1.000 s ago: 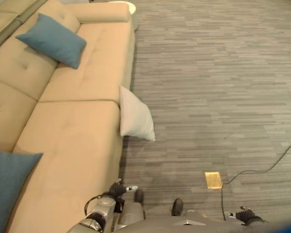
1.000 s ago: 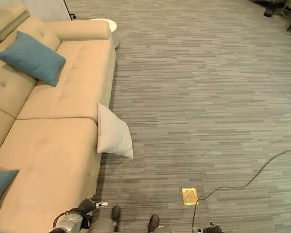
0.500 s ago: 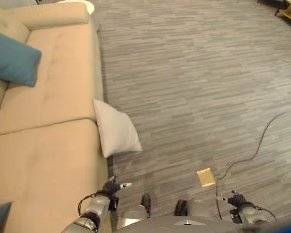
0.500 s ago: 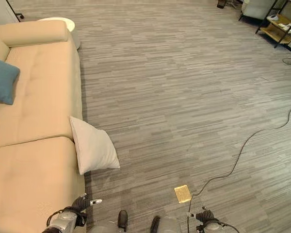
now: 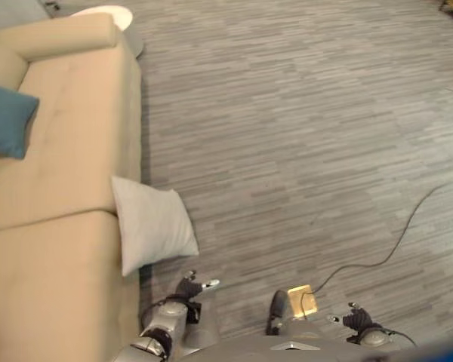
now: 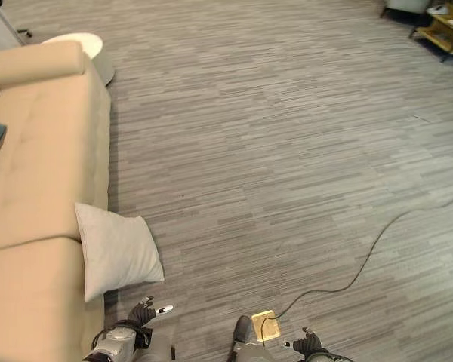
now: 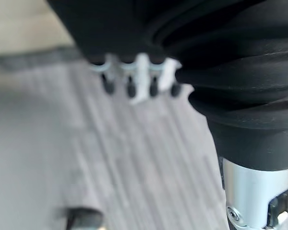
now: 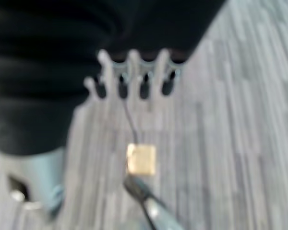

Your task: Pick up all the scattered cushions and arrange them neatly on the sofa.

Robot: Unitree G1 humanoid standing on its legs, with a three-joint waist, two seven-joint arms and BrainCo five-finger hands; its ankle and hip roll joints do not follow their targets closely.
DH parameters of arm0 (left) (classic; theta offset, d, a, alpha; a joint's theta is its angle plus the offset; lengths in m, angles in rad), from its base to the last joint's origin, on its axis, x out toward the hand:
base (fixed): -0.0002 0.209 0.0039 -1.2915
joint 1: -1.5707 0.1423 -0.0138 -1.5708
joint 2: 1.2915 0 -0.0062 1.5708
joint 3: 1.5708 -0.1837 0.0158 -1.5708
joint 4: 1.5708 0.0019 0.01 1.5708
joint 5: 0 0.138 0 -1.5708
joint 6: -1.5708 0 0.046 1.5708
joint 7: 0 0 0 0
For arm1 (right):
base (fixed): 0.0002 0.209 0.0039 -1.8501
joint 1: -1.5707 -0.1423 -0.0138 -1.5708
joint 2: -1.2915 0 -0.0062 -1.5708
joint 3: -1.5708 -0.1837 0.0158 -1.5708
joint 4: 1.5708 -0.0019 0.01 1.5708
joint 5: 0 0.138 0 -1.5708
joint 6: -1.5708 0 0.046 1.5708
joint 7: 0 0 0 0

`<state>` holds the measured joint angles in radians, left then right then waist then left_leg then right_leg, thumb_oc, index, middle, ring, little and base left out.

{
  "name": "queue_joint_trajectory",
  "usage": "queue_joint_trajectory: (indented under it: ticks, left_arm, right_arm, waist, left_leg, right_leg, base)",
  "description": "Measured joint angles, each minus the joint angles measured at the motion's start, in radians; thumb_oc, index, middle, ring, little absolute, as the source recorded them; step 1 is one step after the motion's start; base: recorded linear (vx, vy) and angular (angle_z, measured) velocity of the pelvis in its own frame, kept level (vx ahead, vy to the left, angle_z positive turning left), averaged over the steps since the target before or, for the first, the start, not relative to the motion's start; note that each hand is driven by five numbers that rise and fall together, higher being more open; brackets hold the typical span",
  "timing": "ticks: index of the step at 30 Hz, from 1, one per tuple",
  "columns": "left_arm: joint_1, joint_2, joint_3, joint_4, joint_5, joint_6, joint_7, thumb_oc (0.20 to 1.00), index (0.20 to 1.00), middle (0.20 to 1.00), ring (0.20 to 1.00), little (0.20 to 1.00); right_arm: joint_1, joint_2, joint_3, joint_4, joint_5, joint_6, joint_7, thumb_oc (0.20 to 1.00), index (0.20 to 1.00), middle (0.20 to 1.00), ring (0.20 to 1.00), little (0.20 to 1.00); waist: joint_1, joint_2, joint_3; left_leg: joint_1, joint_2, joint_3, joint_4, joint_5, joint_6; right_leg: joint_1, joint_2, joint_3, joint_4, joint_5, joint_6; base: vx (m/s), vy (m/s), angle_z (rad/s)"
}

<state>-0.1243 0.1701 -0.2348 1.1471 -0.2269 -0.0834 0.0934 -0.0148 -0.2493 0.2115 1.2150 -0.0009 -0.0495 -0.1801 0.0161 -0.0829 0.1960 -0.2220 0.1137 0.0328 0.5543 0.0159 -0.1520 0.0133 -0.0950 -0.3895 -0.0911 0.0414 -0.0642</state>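
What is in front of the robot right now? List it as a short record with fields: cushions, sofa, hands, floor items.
cushion on floor: white cushion, leaning against the sofa front
cushion on sofa: blue cushion, on the seat by the backrest
sofa: beige sofa, along the robot's left
left hand: left hand, open, low over the floor near the white cushion, holding nothing
right hand: right hand, open, holding nothing
floor items: brass floor plate; round white table past the sofa arm

White cushion (image 5: 152, 230) leans against sofa (image 5: 60, 181); carpet (image 5: 302, 136) beside it lies open.
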Motion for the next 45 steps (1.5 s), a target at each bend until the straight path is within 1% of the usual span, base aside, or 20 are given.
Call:
queue_joint_trajectory:
  ticks: [2,5,9,11,12,15,16,18,22,24,25,27,28,32,35,36,37,38,44,45]
  left_arm:
    - [-0.007,-0.003,-0.004,-0.028,0.001,0.0,0.0,1.0,1.0,1.0,1.0,1.0]
    - [0.006,-0.006,-0.033,-0.018,-0.001,0.004,0.0,1.0,1.0,1.0,1.0,1.0]
    - [0.022,-0.003,-0.02,-0.017,0.004,0.004,0.017,1.0,1.0,1.0,1.0,1.0]
    - [0.041,-0.016,-0.022,-0.011,0.004,0.005,0.022,1.0,1.0,1.0,1.0,1.0]
    - [0.034,-0.014,-0.021,-0.006,0.004,0.004,0.024,1.0,1.0,1.0,1.0,1.0]
    - [0.023,-0.004,-0.022,-0.001,0.003,0.004,0.033,1.0,1.0,1.0,1.0,1.0]
    - [0.02,0.005,-0.023,-0.002,0.001,0.003,0.038,1.0,1.0,1.0,1.0,1.0]
    - [0.011,0.015,-0.039,-0.003,0.002,0.002,0.04,1.0,1.0,1.0,1.0,1.0]
    - [-0.007,0.019,-0.038,0.0,0.003,0.002,0.046,1.0,1.0,1.0,1.0,1.0]
    - [0.006,0.012,-0.038,0.03,0.003,0.004,0.048,1.0,1.0,1.0,1.0,1.0]
    - [0.017,0.014,-0.034,0.039,0.004,0.004,0.052,1.0,1.0,1.0,1.0,1.0]
    - [0.025,0.01,-0.03,0.055,0.005,0.003,0.062,1.0,1.0,1.0,1.0,1.0]
    - [0.031,-0.002,-0.032,0.054,0.006,0.002,0.064,1.0,1.0,1.0,1.0,1.0]
    - [0.06,-0.014,-0.031,0.054,0.005,-0.002,0.065,1.0,1.0,1.0,1.0,1.0]
    - [0.049,-0.009,-0.042,0.052,0.013,-0.006,0.058,1.0,1.0,1.0,1.0,1.0]
    - [0.036,-0.006,-0.038,0.053,0.013,-0.006,0.054,1.0,1.0,1.0,1.0,1.0]
    - [0.032,-0.005,-0.038,0.021,0.011,-0.002,0.037,1.0,1.0,1.0,1.0,1.0]
    - [0.026,-0.003,-0.04,0.025,0.014,0.01,0.035,1.0,1.0,1.0,1.0,1.0]
    - [0.041,-0.01,-0.041,0.023,0.022,0.014,0.034,1.0,1.0,1.0,1.0,1.0]
    - [0.037,-0.019,-0.038,-0.036,0.026,0.022,0.027,1.0,1.0,1.0,1.0,1.0]
  right_arm:
    - [-0.001,0.003,0.004,0.001,0.004,0.0,-0.015,1.0,1.0,1.0,1.0,1.0]
    - [-0.014,0.0,0.03,0.004,0.001,0.0,-0.024,1.0,1.0,1.0,1.0,1.0]
    - [-0.022,0.001,0.065,-0.001,-0.025,-0.002,-0.026,1.0,1.0,1.0,1.0,1.0]
    - [-0.005,-0.015,0.07,-0.002,-0.046,0.004,-0.031,1.0,1.0,1.0,1.0,1.0]
    - [0.0,-0.017,0.072,-0.003,-0.058,0.004,-0.029,1.0,1.0,1.0,1.0,1.0]
    - [0.019,-0.002,0.064,-0.027,-0.066,0.003,-0.043,1.0,1.0,1.0,1.0,1.0]
    - [0.012,-0.016,0.069,-0.042,-0.075,0.005,-0.049,1.0,1.0,1.0,1.0,1.0]
    - [-0.009,-0.017,0.077,-0.062,-0.092,0.005,-0.047,1.0,1.0,1.0,1.0,1.0]
    - [-0.071,0.005,0.106,-0.082,-0.104,0.002,-0.037,1.0,1.0,1.0,1.0,1.0]
    - [-0.099,0.011,0.112,-0.082,-0.105,0.003,-0.037,1.0,1.0,1.0,1.0,1.0]
    - [-0.105,0.015,0.114,-0.072,-0.104,0.007,-0.037,1.0,1.0,1.0,1.0,1.0]
    - [-0.097,0.032,0.114,-0.043,-0.103,0.017,-0.037,1.0,1.0,1.0,1.0,1.0]
    - [-0.094,0.036,0.112,-0.029,-0.102,0.022,-0.037,1.0,1.0,1.0,1.0,1.0]
    - [-0.111,0.029,0.097,-0.019,-0.101,0.02,-0.037,1.0,1.0,1.0,1.0,1.0]
    - [-0.102,0.016,0.08,-0.018,-0.082,0.021,-0.036,1.0,1.0,1.0,1.0,1.0]
    - [-0.098,0.014,0.08,-0.015,-0.071,0.02,-0.037,1.0,1.0,1.0,1.0,1.0]
    - [-0.101,0.009,0.072,0.023,-0.059,0.019,-0.036,1.0,1.0,1.0,1.0,1.0]
    - [-0.111,0.013,0.072,0.018,-0.049,0.019,-0.038,1.0,1.0,1.0,1.0,1.0]
    - [-0.067,0.018,0.068,0.022,-0.04,0.022,-0.038,1.0,1.0,1.0,1.0,1.0]
    - [-0.072,0.027,0.059,0.034,-0.021,0.055,-0.049,1.0,1.0,1.0,1.0,1.0]
  waist:
    - [-0.003,0.005,0.007]
    - [0.0,0.064,0.02]
    - [0.0,0.057,0.017]
    - [-0.027,0.093,0.001]
    - [-0.027,0.093,0.004]
    - [-0.027,0.1,0.003]
    - [-0.022,0.091,0.002]
    - [-0.023,0.087,0.004]
    - [-0.009,0.114,0.02]
    - [-0.002,0.106,0.018]
    - [-0.015,0.097,0.012]
    - [-0.044,0.072,0.0]
    - [-0.056,0.082,-0.009]
    - [-0.009,0.088,-0.035]
    - [0.005,0.06,-0.042]
    - [0.004,0.042,-0.034]
    - [0.003,0.029,-0.037]
    - [-0.009,0.029,-0.038]
    - [-0.016,0.063,-0.026]
    - [-0.019,0.09,0.011]
  left_leg:
    - [-0.02,-0.01,0.102,-0.234,0.0,0.02]
    - [-0.01,-0.02,0.171,-0.571,0.075,0.024]
    - [0.047,-0.066,0.148,-0.55,0.089,0.052]
    - [0.123,-0.097,0.147,-0.583,0.074,0.162]
    - [0.144,-0.106,0.151,-0.603,0.076,0.196]
    - [0.196,-0.113,0.142,-0.622,0.051,0.23]
    - [0.227,-0.143,0.136,-0.621,0.026,0.251]
    - [0.258,-0.167,0.106,-0.624,0.006,0.267]
    - [0.291,-0.167,0.068,-0.641,-0.011,0.25]
    - [0.318,-0.164,0.041,-0.641,-0.046,0.229]
    - [0.337,-0.161,-0.011,-0.635,-0.083,0.227]
    - [0.35,-0.153,-0.093,-0.632,-0.102,0.202]
    - [0.366,-0.114,-0.146,-0.622,-0.11,0.18]
    - [0.339,-0.058,-0.158,-0.506,-0.08,0.132]
    - [0.228,-0.052,-0.174,-0.366,-0.006,0.019]
    - [0.17,-0.036,-0.087,-0.3,0.006,0.021]
    - [0.138,-0.012,0.063,-0.327,-0.008,0.037]
    - [0.154,-0.009,0.123,-0.382,-0.007,0.041]
    - [0.188,-0.006,0.117,-0.447,-0.02,0.067]
    - [0.155,0.009,0.129,-0.357,-0.074,0.0]
  right_leg:
    - [0.013,0.014,-0.043,-0.005,-0.045,0.033]
    - [0.042,0.086,-0.064,0.0,-0.078,0.066]
    - [0.096,0.089,-0.031,0.001,-0.1,0.072]
    - [0.105,0.079,-0.008,0.064,-0.151,0.087]
    - [0.086,0.061,-0.003,0.123,-0.168,0.094]
    - [-0.02,-0.004,0.029,0.433,-0.227,0.131]
    - [-0.106,-0.086,0.034,0.647,-0.258,0.156]
    - [-0.152,-0.093,0.11,0.734,-0.274,0.163]
    - [-0.253,-0.05,0.184,0.5,-0.251,0.168]
    - [-0.29,-0.037,0.213,0.281,-0.12,0.18]
    - [-0.29,-0.007,0.37,0.133,-0.043,0.193]
    - [-0.263,-0.001,0.439,0.091,0.009,0.194]
    - [-0.224,0.021,0.42,0.099,0.074,0.167]
    - [-0.131,0.064,0.348,0.07,0.068,0.086]
    - [-0.06,0.044,0.174,0.056,0.018,0.032]
    - [-0.028,0.03,0.077,0.026,0.012,0.014]
    - [-0.008,0.053,0.025,0.009,-0.009,0.028]
    - [-0.002,0.071,-0.003,0.002,-0.014,0.027]
    - [-0.02,0.078,0.026,0.092,-0.049,0.018]
    - [-0.021,0.075,0.038,0.212,-0.14,0.09]
  base:
    - [0.25,0.031,0.67]
    - [0.25,0.077,0.16]
    - [0.22,0.146,-0.41]
    - [0.14,0.145,-0.18]
    - [0.16,0.166,-0.1]
    - [0.17,0.137,0.08]
    - [0.22,0.093,0.26]
    - [0.22,0.019,0.4]
    - [0.21,-0.076,0.35]
    - [0.39,-0.144,0.39]
    - [0.41,-0.157,0.86]
    - [0.26,-0.158,1.45]
    - [0.21,-0.185,1.44]
    - [0.17,-0.219,0.85]
    - [0.07,-0.259,1.75]
    - [0.06,-0.191,2.59]
    - [0.01,-0.033,1.83]
    - [0.01,-0.032,1.16]
    - [0.3,0.037,-0.02]
    - [0.22,0.13,1.4]
